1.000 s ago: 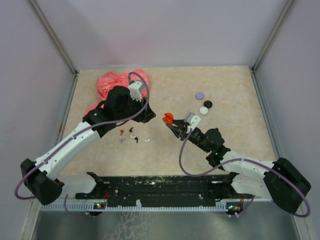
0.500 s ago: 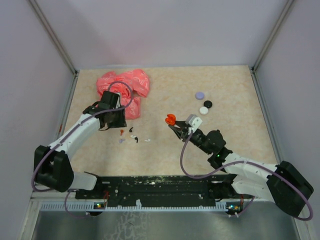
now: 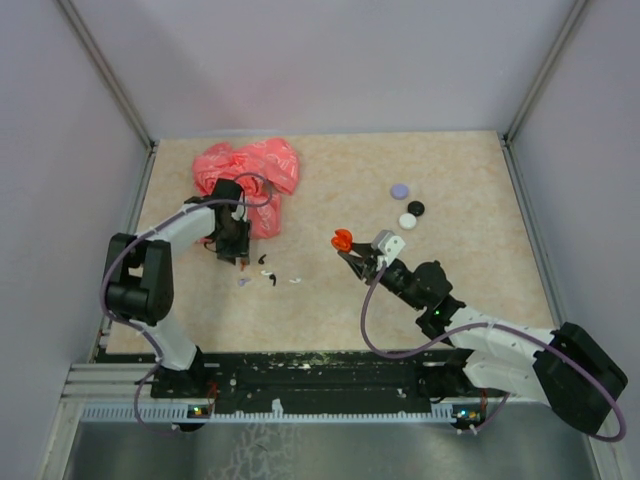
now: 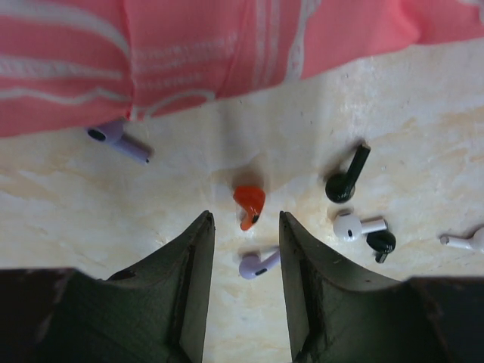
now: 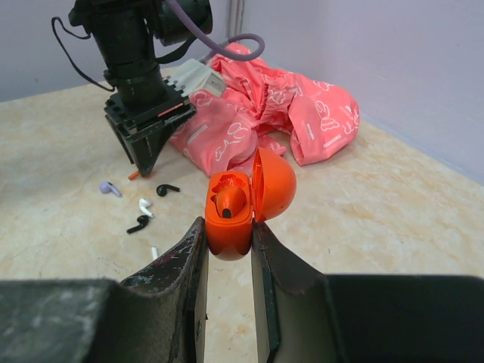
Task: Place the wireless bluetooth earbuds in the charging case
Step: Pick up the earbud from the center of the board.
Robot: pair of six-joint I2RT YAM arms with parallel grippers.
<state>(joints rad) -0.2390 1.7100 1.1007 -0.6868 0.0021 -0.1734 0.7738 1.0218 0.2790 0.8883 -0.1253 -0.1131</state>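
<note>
the sandy table had a big crumpled pink cloth at its far left. the left gripper pointed down at the table just in front of the cloth. its two fingers were apart and held nothing. the right gripper was squeezed on a little orange case, near the middle of the table. the case's lid was open and one orange earbud sat inside it. three small round discs, purple, black and white, lay close together at the far right.

the other earbuds lay loose on the table. a red one was just past the left fingertips. a purple one lay between them. another purple one touched the cloth's edge. two black ones and two white ones lay off to one side.
</note>
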